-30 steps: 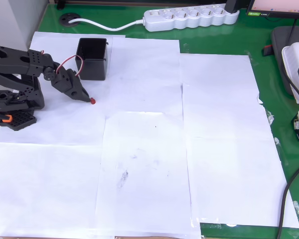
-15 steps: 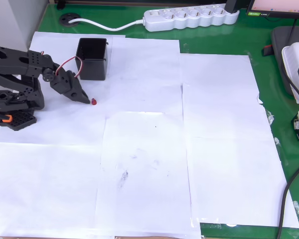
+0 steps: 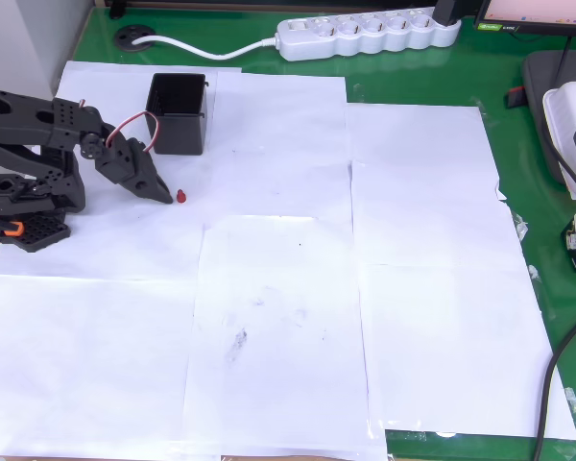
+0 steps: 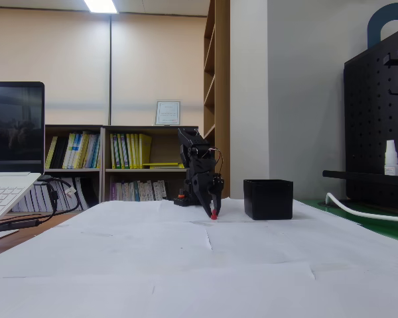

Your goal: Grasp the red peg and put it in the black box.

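While the black arm is reaching out from its base at the left edge of the overhead view, we are seeing its gripper (image 3: 165,195) pointing down and to the right, with the tips sitting low over the white paper sheets (image 3: 298,317) that are covering the green table (image 3: 518,86). The red peg (image 3: 180,196) is showing just beyond the fingertips, and in the fixed view the red peg (image 4: 213,215) is sitting near the end of the gripper (image 4: 213,212), on the paper. We are reading the fingers as closed down to a narrow point just short of the peg, with a small gap between them and it. The black box (image 3: 179,115) is standing upright on the paper just above and slightly to the right of the gripper in the overhead view, near but not touching it. In the fixed view the black box (image 4: 268,199) is standing to the right of the arm, open side up, apart from the peg. A white power strip (image 3: 365,34) is lying along the top edge of the table in the overhead view.
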